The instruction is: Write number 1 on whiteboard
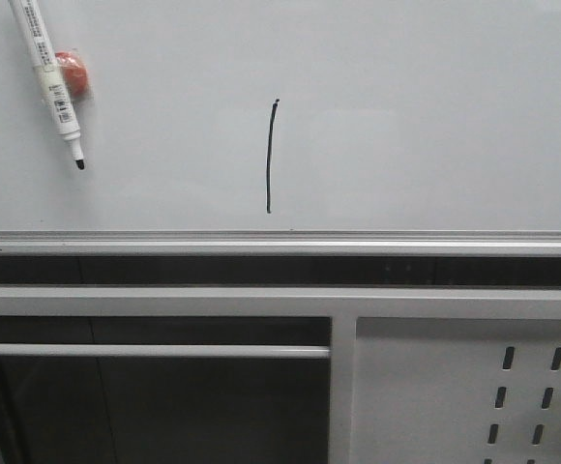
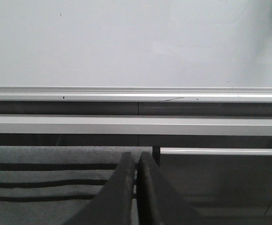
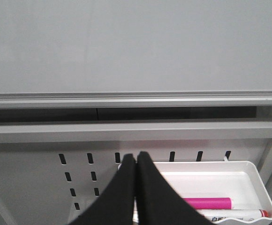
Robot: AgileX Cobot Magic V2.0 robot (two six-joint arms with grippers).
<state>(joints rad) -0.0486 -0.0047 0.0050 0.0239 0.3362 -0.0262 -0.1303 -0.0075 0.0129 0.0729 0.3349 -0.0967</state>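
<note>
Pale glossy whiteboard (image 1: 406, 116) fills my front view above its silver edge rail, and the number 1 (image 1: 270, 157) already stands on it as a thin black stroke with a small tick on top. I judge the writing done. A white marker (image 1: 50, 82) lies slanted on the board beside a small red object (image 1: 75, 72), well apart from both tools. My left gripper (image 2: 136, 187) sits low, below the rail, pressed together on nothing. My right gripper (image 3: 136, 187) is likewise closed and empty, just above a white tray (image 3: 258, 180) holding a pink marker (image 3: 206, 203). Nothing seems left but parking the arms.
</note>
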